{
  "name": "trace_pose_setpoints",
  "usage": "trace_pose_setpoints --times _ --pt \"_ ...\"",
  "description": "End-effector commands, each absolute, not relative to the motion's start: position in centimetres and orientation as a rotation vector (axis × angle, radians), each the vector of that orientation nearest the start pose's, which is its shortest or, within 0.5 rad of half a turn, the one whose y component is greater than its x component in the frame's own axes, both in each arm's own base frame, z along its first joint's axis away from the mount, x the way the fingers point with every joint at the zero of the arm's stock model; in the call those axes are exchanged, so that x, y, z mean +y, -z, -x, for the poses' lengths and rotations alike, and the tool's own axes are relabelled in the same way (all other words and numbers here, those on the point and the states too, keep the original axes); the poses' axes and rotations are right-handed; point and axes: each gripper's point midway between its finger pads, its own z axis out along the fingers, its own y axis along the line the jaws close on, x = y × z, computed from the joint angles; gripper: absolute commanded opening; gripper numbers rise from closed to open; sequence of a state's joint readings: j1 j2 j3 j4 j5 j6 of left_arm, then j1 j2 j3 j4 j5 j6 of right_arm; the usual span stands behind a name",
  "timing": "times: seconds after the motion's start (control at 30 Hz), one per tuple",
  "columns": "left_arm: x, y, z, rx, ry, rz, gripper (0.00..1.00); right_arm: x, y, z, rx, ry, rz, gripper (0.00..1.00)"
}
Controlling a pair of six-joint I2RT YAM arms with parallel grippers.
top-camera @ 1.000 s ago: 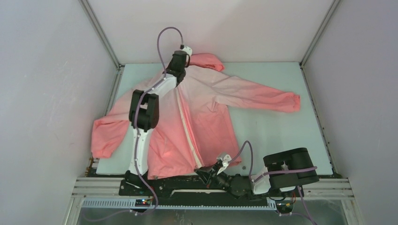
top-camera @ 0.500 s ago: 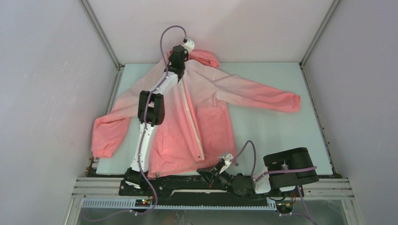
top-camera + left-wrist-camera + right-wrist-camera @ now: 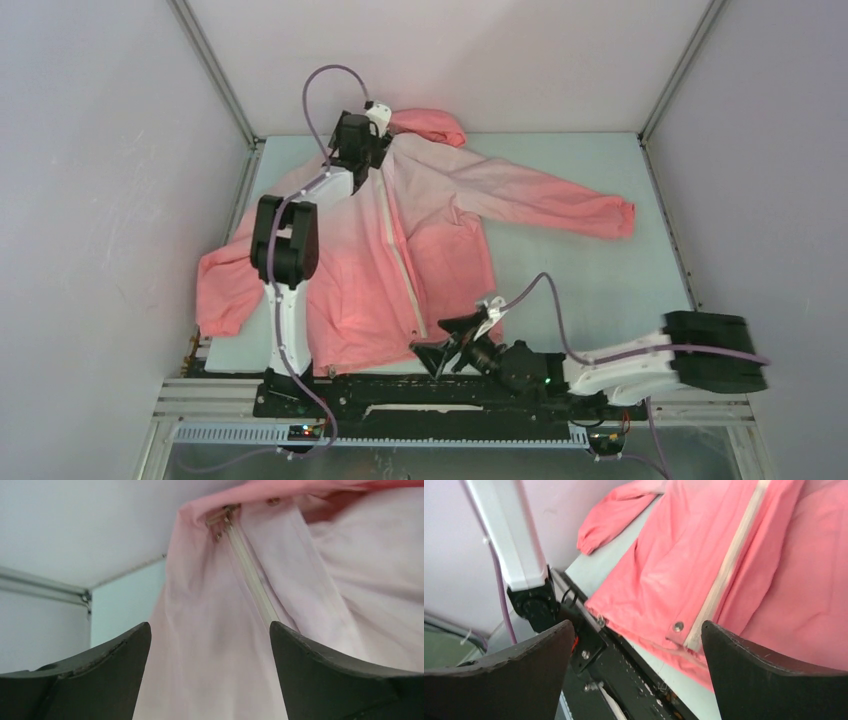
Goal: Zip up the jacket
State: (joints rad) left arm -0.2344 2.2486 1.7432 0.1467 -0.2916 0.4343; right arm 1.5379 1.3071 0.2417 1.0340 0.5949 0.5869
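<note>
Black fingers of left end effector point(image 3: 209, 640) spread wide, nothing pinched between them; hangs at collar of jacket point(image 3: 440, 230), just over top of whitish zipper point(image 3: 252, 582), small metal fittings at zipper's upper end; right end effector point(image 3: 636, 630) also gaping, empty, low at near edge of table point(image 3: 590, 280) beside hem; metal snap point(image 3: 678, 626) close to zipper's lower end; jacket flat on table, front up, hood point(image 3: 425, 122) at far side, sleeves spread sideways.
</note>
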Motion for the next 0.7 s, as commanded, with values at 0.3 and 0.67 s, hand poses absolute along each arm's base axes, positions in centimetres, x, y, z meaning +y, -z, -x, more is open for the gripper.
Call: trace_pose_setpoints --times 0.3,0.67 --pt "-13.8 -30.6 -40.4 1.857 0.361 -0.039 0.94 19.1 -22.2 -14.7 1.798 -0.538 0.197 0.99" --pt "-9.5 -47.7 -18.5 1.307 0.572 -0.114 1.0 7.6 -40.0 -16.5 1.578 -0.468 0.025 0.99"
